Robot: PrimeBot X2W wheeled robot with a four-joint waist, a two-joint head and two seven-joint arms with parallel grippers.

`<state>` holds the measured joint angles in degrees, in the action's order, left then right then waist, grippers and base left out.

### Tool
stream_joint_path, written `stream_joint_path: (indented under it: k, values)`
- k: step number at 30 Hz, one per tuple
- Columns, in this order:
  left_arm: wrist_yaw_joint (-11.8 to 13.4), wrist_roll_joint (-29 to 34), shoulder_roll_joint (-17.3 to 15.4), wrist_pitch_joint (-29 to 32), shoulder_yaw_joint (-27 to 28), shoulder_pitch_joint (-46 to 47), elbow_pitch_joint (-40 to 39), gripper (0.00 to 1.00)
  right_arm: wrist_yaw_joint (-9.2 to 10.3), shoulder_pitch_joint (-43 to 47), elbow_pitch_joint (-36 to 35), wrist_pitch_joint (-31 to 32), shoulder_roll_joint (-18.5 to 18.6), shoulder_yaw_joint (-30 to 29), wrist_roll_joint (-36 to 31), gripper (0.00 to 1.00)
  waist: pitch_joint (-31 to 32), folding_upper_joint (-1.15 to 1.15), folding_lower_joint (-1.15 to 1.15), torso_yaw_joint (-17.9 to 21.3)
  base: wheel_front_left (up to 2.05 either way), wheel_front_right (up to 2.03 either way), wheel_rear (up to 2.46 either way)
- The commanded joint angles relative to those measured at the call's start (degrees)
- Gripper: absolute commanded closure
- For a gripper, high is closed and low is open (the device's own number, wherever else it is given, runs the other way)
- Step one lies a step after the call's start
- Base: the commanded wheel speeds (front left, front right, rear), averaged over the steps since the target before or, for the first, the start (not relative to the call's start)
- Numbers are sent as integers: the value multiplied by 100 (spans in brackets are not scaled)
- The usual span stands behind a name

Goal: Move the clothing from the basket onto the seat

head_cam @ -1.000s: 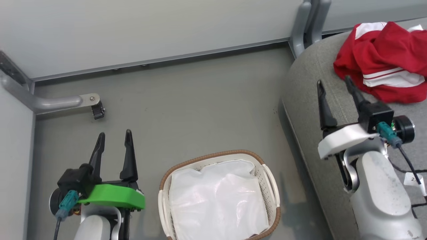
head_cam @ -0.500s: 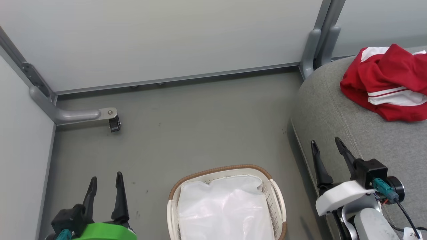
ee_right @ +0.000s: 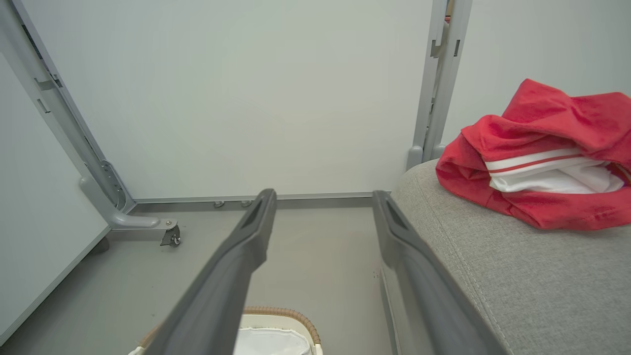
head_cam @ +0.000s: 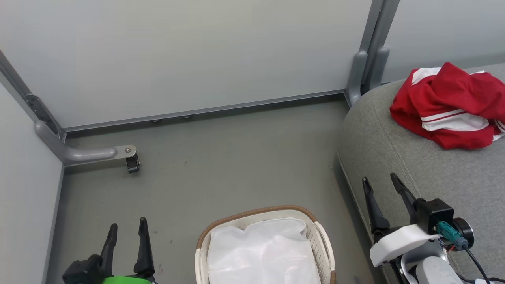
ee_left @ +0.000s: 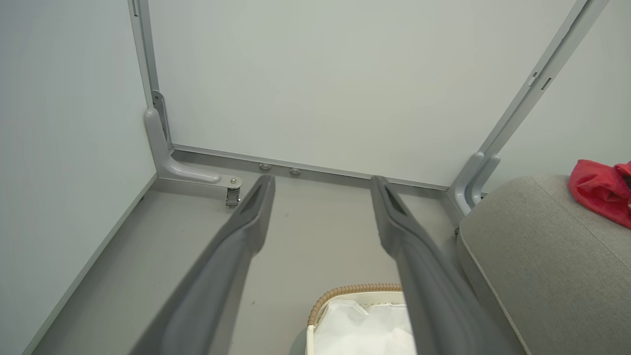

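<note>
At the lower left of the head view, the left gripper [head_cam: 128, 224] points up the frame with its two dark fingers spread wide and nothing between them. It is above bare grey floor [head_cam: 236, 157].

At the lower right, the right gripper [head_cam: 379, 177] likewise has its two fingers parted and empty. It sits at the left edge of the seat [head_cam: 414, 165]; whether it touches the cushion cannot be told.

Containers: one basket [head_cam: 256, 211], oval, cream perforated plastic with a brown woven rim. It stands on the floor between the two grippers and is cut off by the bottom edge of the head view. What shows inside it is one white liner [head_cam: 264, 252], crumpled and spread across the interior.

Task item: the clothing [head_cam: 446, 106] lies in one bunched red heap with white panels and stripe trim. It rests on top of the seat toward its far right side, well apart from the basket and from both grippers. How many garments make up the heap cannot be told.

Surroundings: pale wall panels enclose the floor. One grey upright post [head_cam: 369, 59] stands just beside the seat's far corner. One bracket foot with a small caster [head_cam: 132, 163] sits at the left wall.
</note>
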<state>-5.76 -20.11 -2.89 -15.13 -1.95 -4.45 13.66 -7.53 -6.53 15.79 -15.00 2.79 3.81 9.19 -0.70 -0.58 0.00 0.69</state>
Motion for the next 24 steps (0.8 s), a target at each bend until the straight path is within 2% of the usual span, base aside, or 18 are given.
stream_joint_path:
  k: [1,11,12,16,24]
  values:
    - [30,-10,-1,-2,-1,-64,7,0,8,63,-8,-28,21,1,55,0,3,58,0,-1,0,0,0]
    - [2,-84,-1,-2,-4,-41,0,0,8,72,24,-28,21,19,64,0,6,58,0,-25,0,0,0]
    - [-3,-87,2,1,-9,3,19,100,0,10,32,0,-3,22,44,100,7,0,0,-23,0,0,0]
    - [-4,-150,14,22,-11,10,208,100,-1,93,196,26,-31,27,103,100,8,0,0,-23,0,0,0]
    - [-23,-921,12,259,88,135,192,100,0,82,151,258,-26,-89,1003,100,11,4,0,-26,0,0,0]
